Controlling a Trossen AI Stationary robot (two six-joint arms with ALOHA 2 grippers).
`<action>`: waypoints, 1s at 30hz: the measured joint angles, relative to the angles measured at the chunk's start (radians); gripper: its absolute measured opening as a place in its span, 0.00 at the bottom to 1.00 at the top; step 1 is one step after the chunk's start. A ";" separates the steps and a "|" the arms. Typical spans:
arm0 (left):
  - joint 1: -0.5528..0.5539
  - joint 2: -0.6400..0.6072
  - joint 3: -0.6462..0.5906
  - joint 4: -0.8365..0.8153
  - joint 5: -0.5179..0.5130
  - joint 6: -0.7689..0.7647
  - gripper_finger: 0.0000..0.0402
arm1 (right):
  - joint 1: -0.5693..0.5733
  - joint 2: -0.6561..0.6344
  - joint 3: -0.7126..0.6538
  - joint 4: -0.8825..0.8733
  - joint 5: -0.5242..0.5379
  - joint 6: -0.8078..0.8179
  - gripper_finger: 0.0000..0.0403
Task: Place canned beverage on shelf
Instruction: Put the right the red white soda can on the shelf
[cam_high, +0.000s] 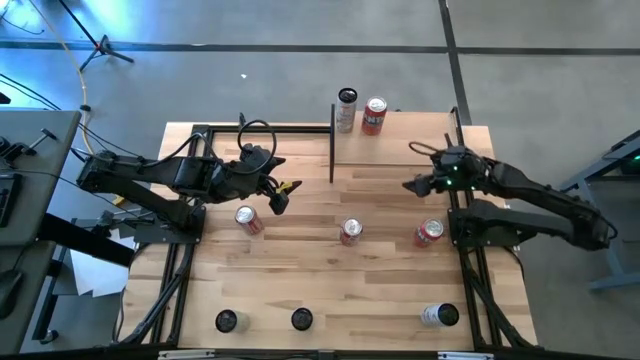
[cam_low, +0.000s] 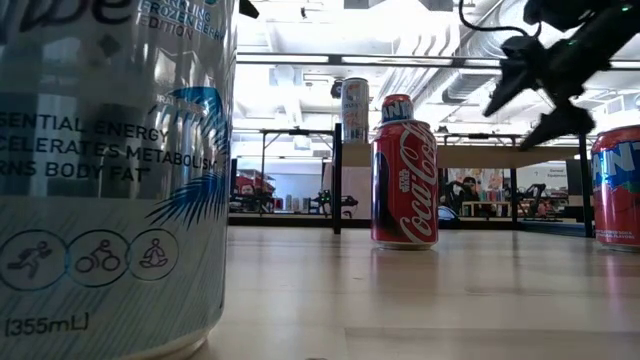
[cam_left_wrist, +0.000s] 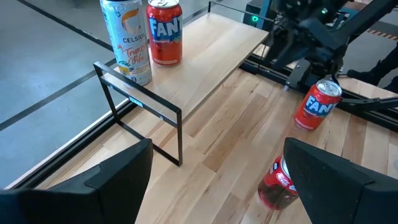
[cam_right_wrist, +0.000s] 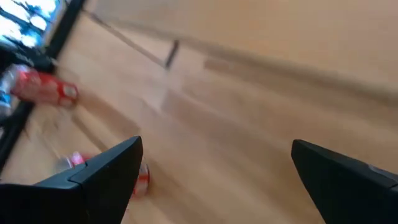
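The shelf (cam_high: 410, 138) stands at the table's far edge, right of centre. A silver can (cam_high: 347, 110) and a red Fanta can (cam_high: 374, 116) stand upright on its board (cam_left_wrist: 217, 56). Three red cans stand on the tabletop in a row: left (cam_high: 246, 220), middle (cam_high: 350, 231), right (cam_high: 428, 233). My left gripper (cam_high: 280, 193) hovers open and empty above the table, left of centre, with the Coca-Cola can (cam_left_wrist: 278, 183) beyond its near finger. My right gripper (cam_high: 420, 183) hangs open and empty in the air near the shelf's right end, above the right red can.
Three more cans stand along the near edge: two dark-topped (cam_high: 228, 320) (cam_high: 301, 318) and a white one (cam_high: 440, 316). One of them fills the low view's left (cam_low: 110, 180). Black uprights (cam_left_wrist: 143, 112) rise at the shelf's left end. A black cable loop (cam_high: 255, 130) lies far left.
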 joint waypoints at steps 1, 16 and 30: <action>0.000 0.000 0.000 0.000 0.000 0.000 0.84 | 0.018 -0.006 0.000 -0.035 0.000 0.020 0.99; 0.000 0.000 0.000 0.000 0.000 0.000 0.84 | 0.290 0.110 0.281 -0.379 0.157 0.243 0.99; 0.000 0.000 0.000 0.000 0.000 0.000 0.84 | 0.603 0.664 0.594 -0.339 0.247 0.328 0.99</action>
